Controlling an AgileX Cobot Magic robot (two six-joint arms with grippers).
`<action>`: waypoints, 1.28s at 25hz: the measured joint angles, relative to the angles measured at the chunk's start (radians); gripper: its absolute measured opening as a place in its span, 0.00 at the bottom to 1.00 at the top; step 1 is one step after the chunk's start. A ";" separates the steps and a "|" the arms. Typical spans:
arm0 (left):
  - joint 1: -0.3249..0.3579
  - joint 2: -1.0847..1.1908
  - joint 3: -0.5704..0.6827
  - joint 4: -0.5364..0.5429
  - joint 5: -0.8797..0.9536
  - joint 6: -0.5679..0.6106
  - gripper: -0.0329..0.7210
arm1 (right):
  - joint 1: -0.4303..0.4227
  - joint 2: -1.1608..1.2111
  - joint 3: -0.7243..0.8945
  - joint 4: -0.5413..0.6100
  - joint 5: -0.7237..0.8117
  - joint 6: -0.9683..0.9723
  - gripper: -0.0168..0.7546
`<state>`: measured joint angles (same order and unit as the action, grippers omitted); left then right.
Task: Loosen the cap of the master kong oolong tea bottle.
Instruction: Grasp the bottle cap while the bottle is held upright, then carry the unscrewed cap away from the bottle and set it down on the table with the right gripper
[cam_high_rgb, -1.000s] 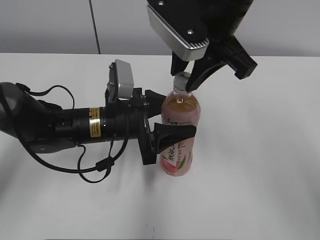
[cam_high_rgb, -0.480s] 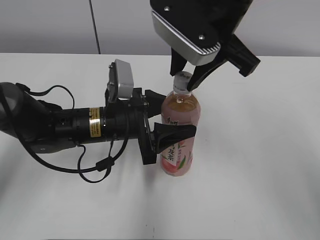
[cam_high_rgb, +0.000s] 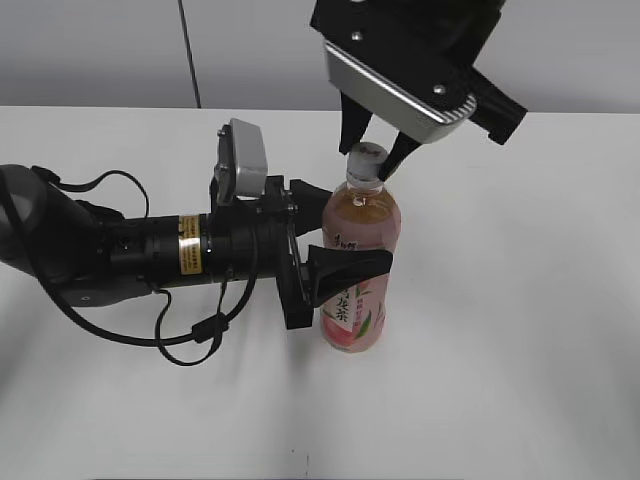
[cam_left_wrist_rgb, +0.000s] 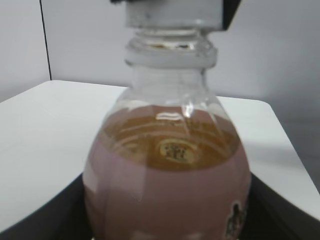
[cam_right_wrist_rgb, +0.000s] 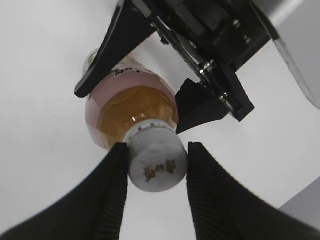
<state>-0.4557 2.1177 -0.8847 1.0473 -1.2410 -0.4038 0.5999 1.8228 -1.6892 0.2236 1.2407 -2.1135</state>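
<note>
The master kong oolong tea bottle (cam_high_rgb: 358, 305) stands upright on the white table, amber tea showing above its pink peach label. My left gripper (cam_high_rgb: 355, 228) reaches in level from the left and is shut on the bottle's body, one black finger (cam_high_rgb: 350, 265) across the front. In the left wrist view the bottle (cam_left_wrist_rgb: 167, 165) fills the frame between dark fingers (cam_left_wrist_rgb: 272, 212). The white cap (cam_high_rgb: 366, 153) is on the neck. My right gripper (cam_right_wrist_rgb: 157, 147) comes down from above, both ribbed pads (cam_right_wrist_rgb: 116, 190) against the sides of the cap (cam_right_wrist_rgb: 156, 165).
The left arm (cam_high_rgb: 130, 250) lies across the left half of the table (cam_high_rgb: 520, 330) with black cables (cam_high_rgb: 190, 340) looping beside it. A grey wall runs behind. The right wrist's silver camera housing (cam_high_rgb: 400, 75) hangs above the bottle.
The right wrist has turned around the cap, its housing swinging to the right, with the fingers staying on the cap. The left gripper and bottle have not moved.
</note>
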 joint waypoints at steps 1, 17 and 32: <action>0.000 0.000 0.000 0.000 0.000 0.000 0.66 | 0.000 0.000 0.000 0.001 0.000 -0.021 0.38; -0.001 0.000 0.000 -0.002 -0.001 -0.004 0.66 | 0.001 -0.058 -0.010 0.095 -0.017 -0.067 0.37; -0.001 0.000 0.000 -0.002 -0.001 -0.004 0.66 | -0.027 -0.057 -0.010 0.036 -0.017 0.196 0.37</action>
<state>-0.4565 2.1177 -0.8847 1.0450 -1.2423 -0.4074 0.5734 1.7654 -1.6992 0.2596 1.2239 -1.9176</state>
